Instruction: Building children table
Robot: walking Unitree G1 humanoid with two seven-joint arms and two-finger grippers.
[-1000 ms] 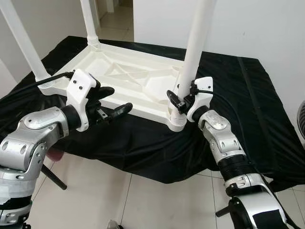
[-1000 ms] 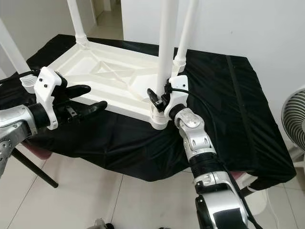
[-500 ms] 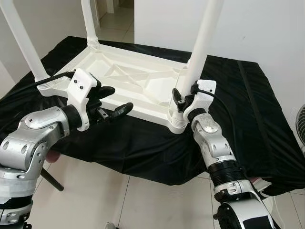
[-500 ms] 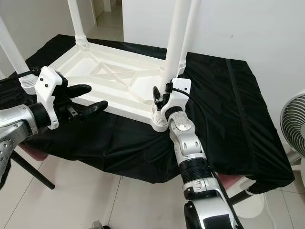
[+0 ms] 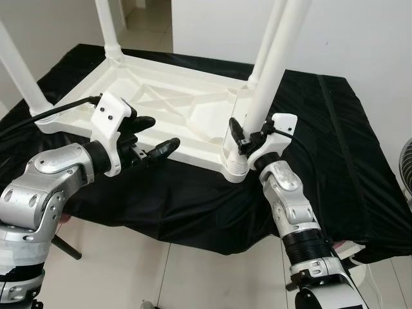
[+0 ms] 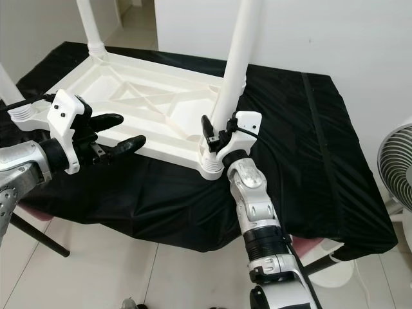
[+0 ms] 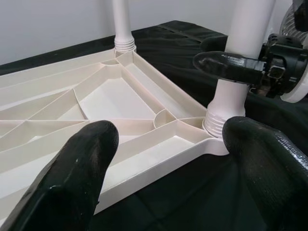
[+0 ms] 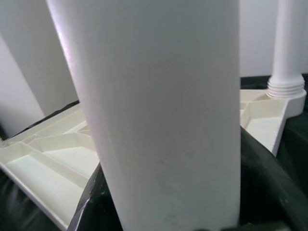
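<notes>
1. The white plastic children's table top (image 5: 174, 116) lies upside down on the black-cloth desk (image 5: 335, 148), so legs go in from above.
2. The right claw (image 5: 244, 136) grips the near white round leg (image 5: 273, 71), probably twisting it tight.
3. The left claw (image 5: 151, 138) waits beside the top, fingers spread.

We see a plain white table (image 5: 161, 109) with 4 white legs (image 5: 273, 71) on a plain black cloth (image 5: 322, 161), silver arms (image 5: 296, 212) and black fingers (image 5: 161, 149).

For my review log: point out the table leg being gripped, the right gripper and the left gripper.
table leg (image 5: 270, 71), left eye view, mid shaft.
right gripper (image 5: 248, 138), left eye view, between fingertips.
left gripper (image 6: 119, 132), right eye view, between fingertips.
</notes>
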